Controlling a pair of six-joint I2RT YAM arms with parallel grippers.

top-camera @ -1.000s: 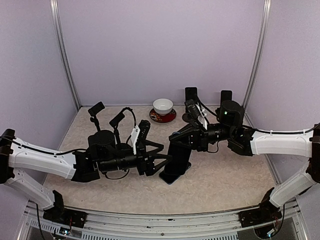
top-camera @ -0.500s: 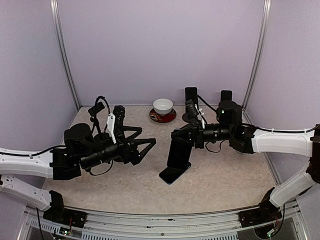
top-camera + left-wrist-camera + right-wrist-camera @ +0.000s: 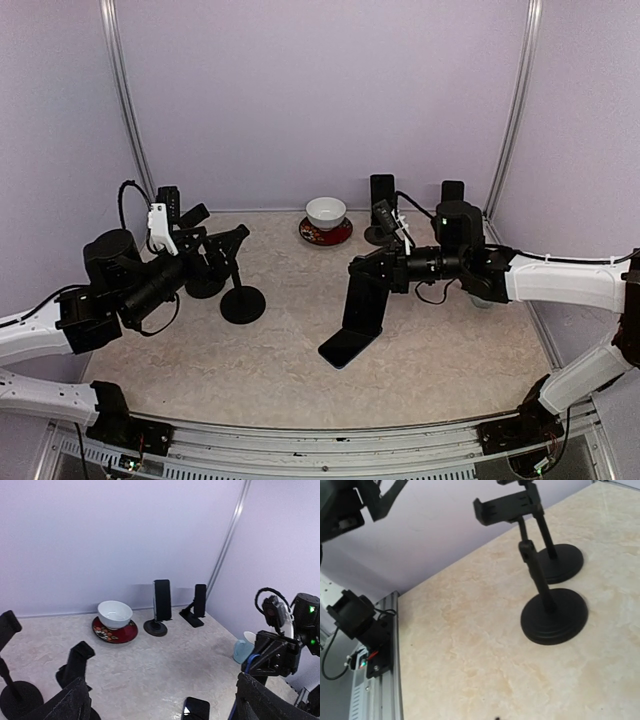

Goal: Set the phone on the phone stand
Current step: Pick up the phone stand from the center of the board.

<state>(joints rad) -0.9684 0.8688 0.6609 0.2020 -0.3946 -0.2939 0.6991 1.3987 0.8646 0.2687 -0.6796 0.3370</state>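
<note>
Tabletop (image 3: 300,380), mid: phone (image 3: 364,305) upright, top pinched in right fingers (image 3: 360,268), lower end above surface. Left fingers (image 3: 272,702) wide, empty. Carry left to nearest stand (image 3: 243,300), seat squarely in cradle.

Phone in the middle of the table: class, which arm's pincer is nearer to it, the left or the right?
Right. The right pincer grips the phone at its upper end; the left pincer hangs open well off to the side, by the black stands.
</note>
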